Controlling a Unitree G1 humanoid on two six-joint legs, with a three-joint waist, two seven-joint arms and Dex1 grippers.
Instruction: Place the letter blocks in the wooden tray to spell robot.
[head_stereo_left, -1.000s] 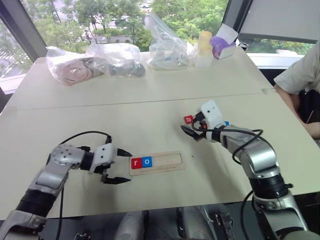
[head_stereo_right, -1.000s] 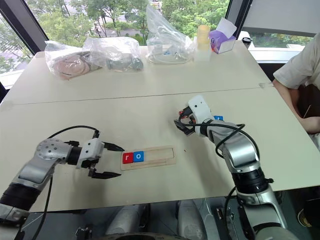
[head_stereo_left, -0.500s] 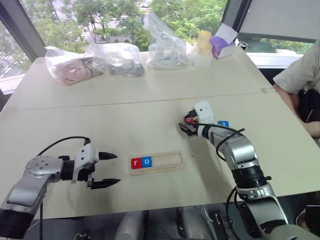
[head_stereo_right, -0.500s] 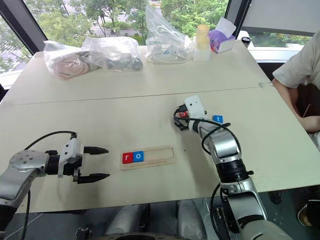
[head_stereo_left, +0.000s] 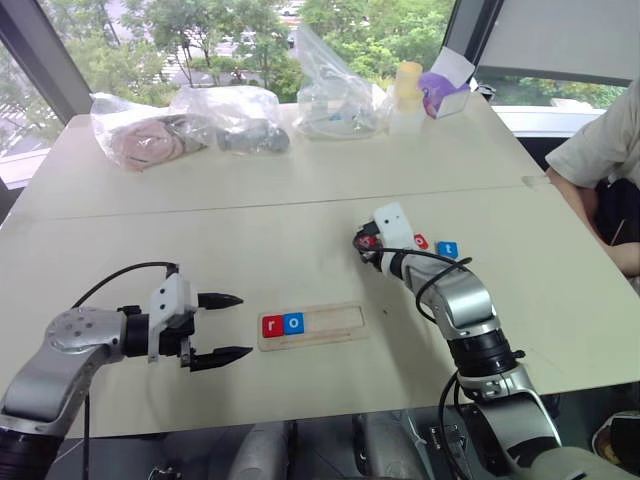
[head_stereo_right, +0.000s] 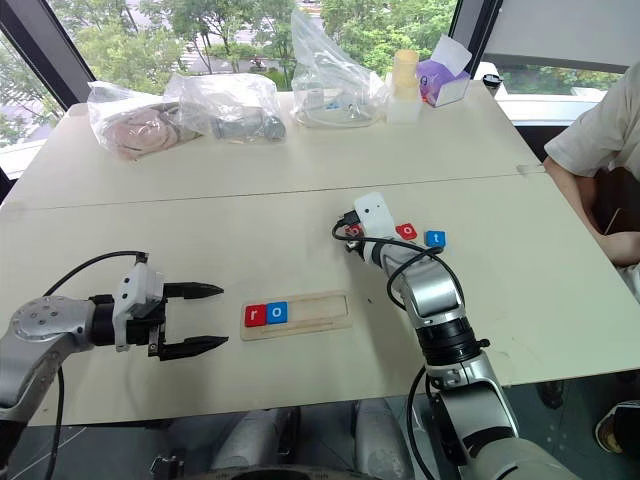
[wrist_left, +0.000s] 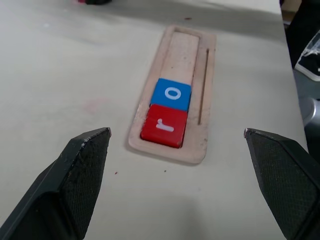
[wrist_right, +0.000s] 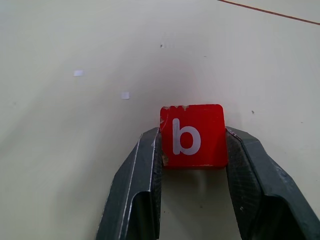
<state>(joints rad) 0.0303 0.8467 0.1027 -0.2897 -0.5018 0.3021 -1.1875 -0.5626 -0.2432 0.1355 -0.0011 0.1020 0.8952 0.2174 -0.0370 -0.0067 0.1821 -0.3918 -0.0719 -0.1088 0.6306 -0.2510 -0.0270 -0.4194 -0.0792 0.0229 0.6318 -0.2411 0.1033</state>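
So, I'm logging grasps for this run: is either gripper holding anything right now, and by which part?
The right gripper is shut on the red b block, one finger on each of two opposite side edges. The left gripper is open and holds nothing.

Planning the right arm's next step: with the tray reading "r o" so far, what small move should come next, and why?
Probably lift the red b block off the table. The right hand is shut on its sides, and the wooden tray holds r and o, so the third slot awaits b.
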